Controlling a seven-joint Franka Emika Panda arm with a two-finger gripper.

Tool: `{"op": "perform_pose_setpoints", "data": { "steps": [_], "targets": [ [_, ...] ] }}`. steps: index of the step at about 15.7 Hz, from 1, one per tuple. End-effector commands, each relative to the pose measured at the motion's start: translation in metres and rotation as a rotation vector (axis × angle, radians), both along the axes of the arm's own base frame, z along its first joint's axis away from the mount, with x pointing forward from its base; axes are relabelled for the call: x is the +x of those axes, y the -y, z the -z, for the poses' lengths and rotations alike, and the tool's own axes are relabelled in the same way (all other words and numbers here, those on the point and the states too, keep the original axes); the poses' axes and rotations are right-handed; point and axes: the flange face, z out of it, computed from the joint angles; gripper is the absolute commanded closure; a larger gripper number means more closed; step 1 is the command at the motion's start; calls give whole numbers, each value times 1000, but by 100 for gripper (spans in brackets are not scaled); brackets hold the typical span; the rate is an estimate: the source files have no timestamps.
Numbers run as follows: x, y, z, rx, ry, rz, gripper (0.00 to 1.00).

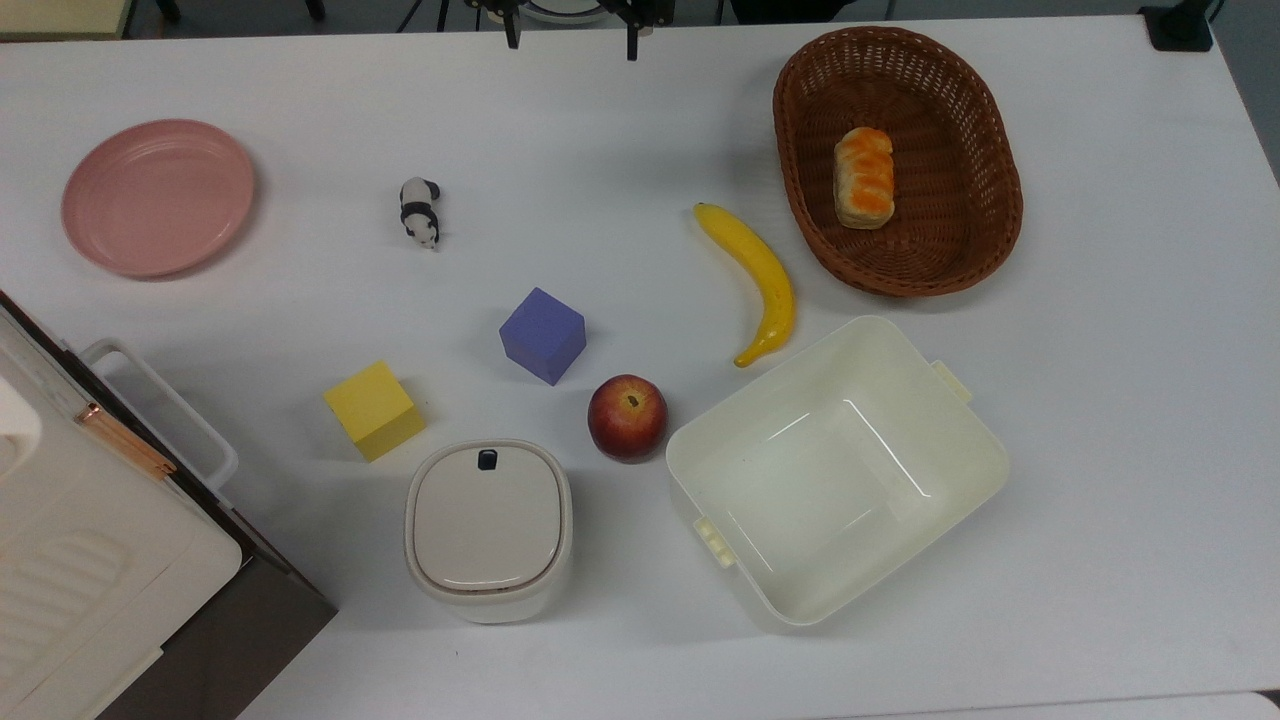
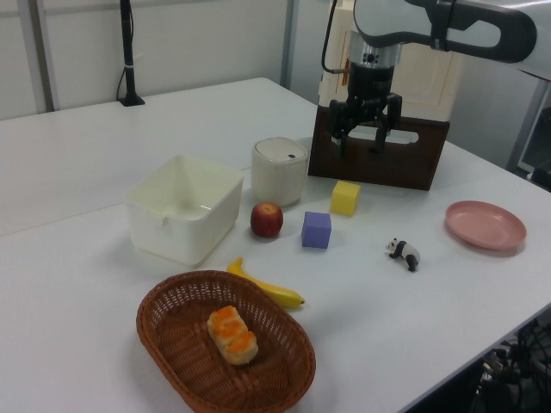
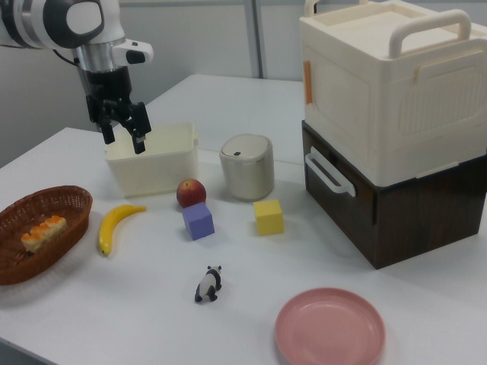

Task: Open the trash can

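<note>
The trash can (image 1: 488, 530) is a small cream-white rounded-square bin standing near the front of the white table. Its greyish flat lid lies shut, with a dark button (image 1: 487, 459) at the far edge. The same trash can (image 2: 279, 170) stands in front of a dark crate in the left view, and this trash can (image 3: 246, 166) sits mid-table in the right view. My gripper (image 2: 363, 136) hangs open and holds nothing, high above the table and well apart from the bin. The gripper (image 3: 124, 137) hovers over the far side in the right view, and at the top view's upper edge the gripper (image 1: 571, 35) shows its two fingertips.
Around the bin lie a red apple (image 1: 627, 416), a yellow cube (image 1: 374, 410), a purple cube (image 1: 543, 335) and a large cream tub (image 1: 985, 470). Farther off are a banana (image 1: 755, 275), a wicker basket (image 1: 900, 285) with bread, a toy panda (image 1: 420, 210) and a pink plate (image 1: 158, 196). A cream box on a dark crate (image 1: 80, 540) stands beside the bin.
</note>
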Motion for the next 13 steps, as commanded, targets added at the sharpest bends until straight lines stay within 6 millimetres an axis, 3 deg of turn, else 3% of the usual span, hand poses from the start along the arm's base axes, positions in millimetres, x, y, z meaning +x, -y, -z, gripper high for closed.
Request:
{"op": "perform_pose_setpoints", "data": {
  "steps": [1, 13],
  "targets": [
    [-7, -1, -6, 21, -15, -15, 0],
    [-6, 3, -6, 23, -10, -7, 0]
  ]
}}
